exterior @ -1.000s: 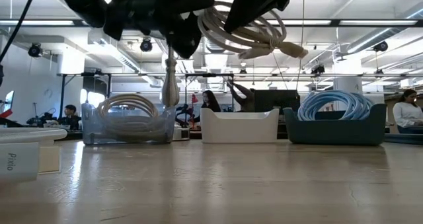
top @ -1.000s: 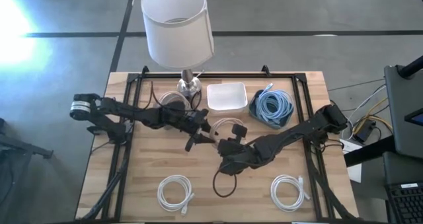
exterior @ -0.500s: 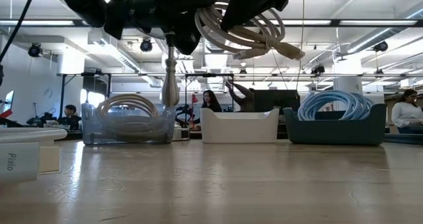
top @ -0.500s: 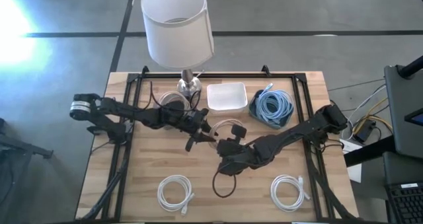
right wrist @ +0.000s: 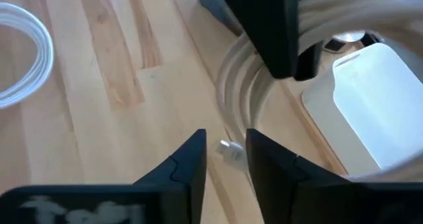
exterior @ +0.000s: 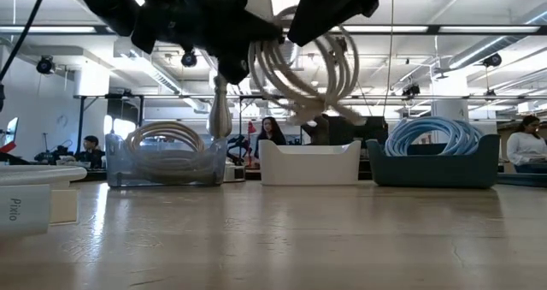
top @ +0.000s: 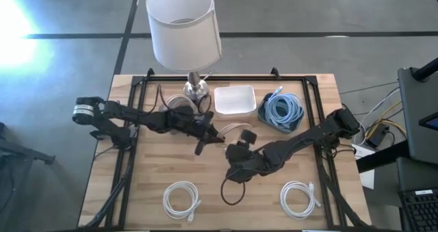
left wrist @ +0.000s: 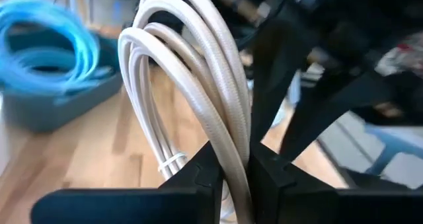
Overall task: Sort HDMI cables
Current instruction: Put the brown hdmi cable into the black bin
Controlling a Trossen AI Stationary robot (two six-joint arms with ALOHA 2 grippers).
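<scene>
A beige HDMI cable coil (exterior: 303, 74) hangs in the air over the table's middle, with my left gripper (left wrist: 231, 163) shut on it. In the high view the coil (top: 233, 128) lies between my left gripper (top: 208, 137) and my right gripper (top: 241, 148). My right gripper (right wrist: 225, 150) is open just near of the coil, with nothing between its fingers. Two white coils (top: 181, 198) (top: 300, 196) lie flat near the front edge. Light blue coils (top: 280, 110) sit in a dark blue bin. My left gripper pinches several strands on one side of the beige coil's loop (left wrist: 228, 141) between its two fingers. The fingers come about level from the table's left and lie across the strands. The coil hangs tilted below them, clear of the table, its plug end (exterior: 346, 112) dangling.
Along the far edge stand a clear bin (exterior: 167, 162) with a beige coil, a white bin (top: 235, 99) and the blue bin (top: 263, 112). A lamp (top: 183, 27) stands at the far side. A black wire loop (top: 229, 191) hangs from my right arm.
My left gripper has shut on the beige coil and taken hold. My right gripper has opened and let it go. The coil, held level before, has swung down and now hangs tilted from my left gripper.
</scene>
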